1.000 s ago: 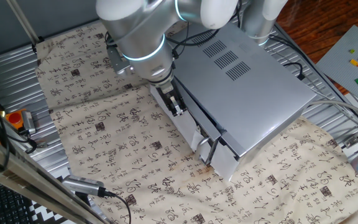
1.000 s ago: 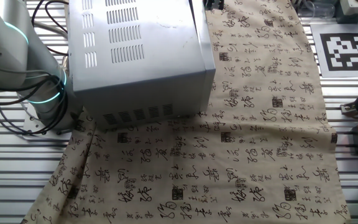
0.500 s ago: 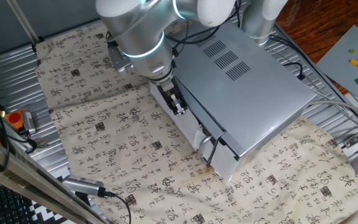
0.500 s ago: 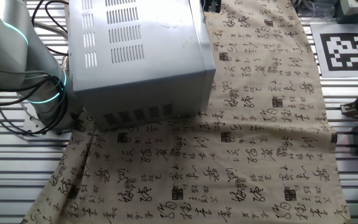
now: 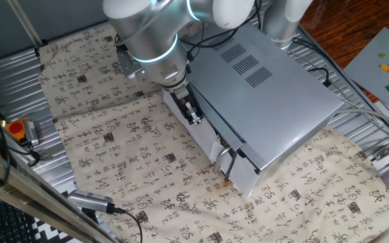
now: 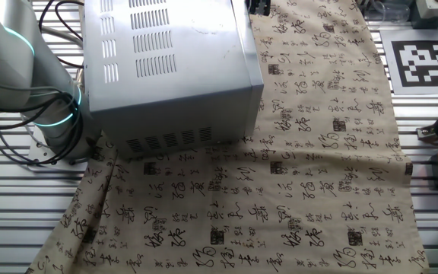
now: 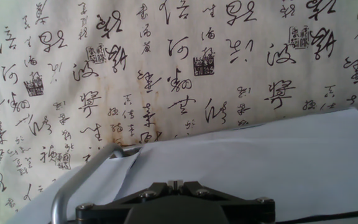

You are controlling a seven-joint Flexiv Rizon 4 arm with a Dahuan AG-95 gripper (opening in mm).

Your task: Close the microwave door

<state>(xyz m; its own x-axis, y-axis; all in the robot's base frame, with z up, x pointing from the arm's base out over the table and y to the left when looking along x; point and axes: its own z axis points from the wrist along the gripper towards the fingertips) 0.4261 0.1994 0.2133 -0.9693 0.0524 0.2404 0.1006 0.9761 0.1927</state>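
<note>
The microwave (image 5: 275, 94) is a large silver-grey box on the patterned cloth, with vent slots on its top; it also shows in the other fixed view (image 6: 173, 68). The microwave door (image 5: 208, 138) lies almost flush against the front, with only a thin gap at its free end by the dark handle bracket (image 5: 227, 160). My gripper (image 5: 193, 116) is shut and empty, its tip against the door's outer face. In the hand view the door (image 7: 260, 162) fills the lower part, its handle (image 7: 73, 186) curves at the left, and the gripper (image 7: 176, 184) sits just above the door. The other fixed view shows just a bit of the gripper at its top edge.
The narrow control panel strip (image 5: 245, 177) ends the front. The cloth (image 5: 113, 155) covers the table. An orange device (image 5: 15, 128) lies at the left edge, a cabled tool (image 5: 90, 201) at the front. A brick plate (image 5: 383, 64) is at the far right. My arm (image 6: 21, 84) stands beside the microwave.
My gripper has shifted slightly toward the microwave with the door. The gap at the door's free end has narrowed a little. Nothing else moved.
</note>
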